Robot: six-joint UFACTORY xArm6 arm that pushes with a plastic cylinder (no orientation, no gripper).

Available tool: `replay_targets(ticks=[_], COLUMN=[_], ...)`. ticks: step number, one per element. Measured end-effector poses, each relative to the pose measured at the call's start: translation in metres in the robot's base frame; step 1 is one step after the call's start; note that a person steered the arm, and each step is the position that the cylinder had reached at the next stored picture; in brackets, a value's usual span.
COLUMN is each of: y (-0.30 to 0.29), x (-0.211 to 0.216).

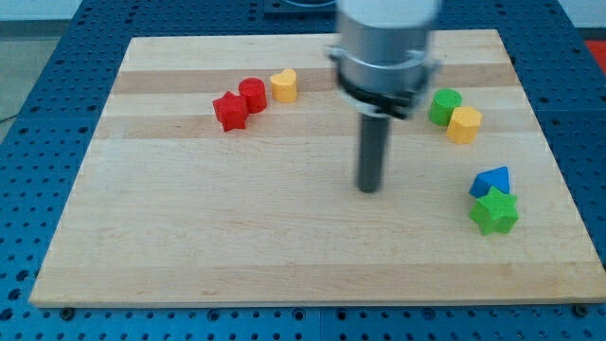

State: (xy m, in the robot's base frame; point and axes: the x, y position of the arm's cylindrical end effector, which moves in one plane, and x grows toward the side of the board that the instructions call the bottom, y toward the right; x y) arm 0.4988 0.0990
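Observation:
My tip (368,188) is moving low over the wooden board (189,237) a little right of its middle, touching no block. Nearest on the view's right are the blue triangular block (491,180) and, just below and touching it, the green star block (495,211). Further up on the right, a green cylinder (444,106) sits against a yellow hexagonal block (464,124). At the upper left, a red star block (229,111), a red cylinder (252,95) and a yellow heart-shaped block (284,85) form a slanted row.
The board lies on a blue perforated table (38,142). The arm's grey cylindrical body (386,47) hangs over the board's top middle and hides part of it.

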Motion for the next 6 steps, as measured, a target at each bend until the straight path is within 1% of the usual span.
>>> replay_targets(ticks=[1,2,3,4,5,6], y=[0.093,0.176,0.219,0.219,0.217,0.176], x=[0.005,-0.028,-0.068,-0.091,-0.102,-0.105])
